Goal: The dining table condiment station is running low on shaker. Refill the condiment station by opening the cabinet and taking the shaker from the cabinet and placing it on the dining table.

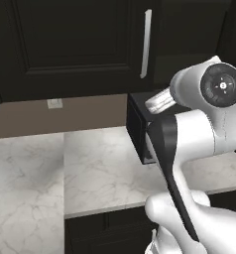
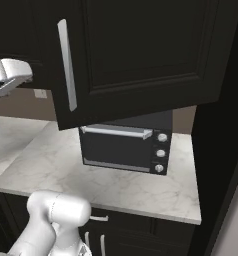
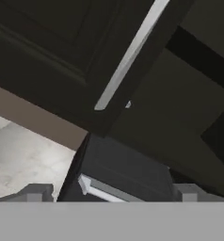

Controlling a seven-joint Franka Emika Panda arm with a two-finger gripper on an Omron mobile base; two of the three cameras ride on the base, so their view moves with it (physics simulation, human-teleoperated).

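Note:
The cabinet [image 1: 70, 44] is black-brown with panelled doors and long silver bar handles [image 1: 146, 43]. In the right base view one door [image 2: 141, 55] stands swung out from the cabinet, its handle [image 2: 66, 65] on the left edge. The hand view looks along a door edge and handle [image 3: 128, 61] into the dark inside of the cabinet [image 3: 184, 108]. My gripper [image 3: 111, 193] is open, its fingertips [image 3: 36, 192] far apart with nothing between them, a short way in front of the door. The shaker and the dining table are out of view.
A black box-shaped oven [image 2: 126, 147] with a horizontal silver handle sits on the white marble worktop [image 1: 100, 168] right under the cabinet. A wall outlet [image 1: 54, 103] is on the beige backsplash. My white arm [image 1: 199, 129] fills the right of the left base view.

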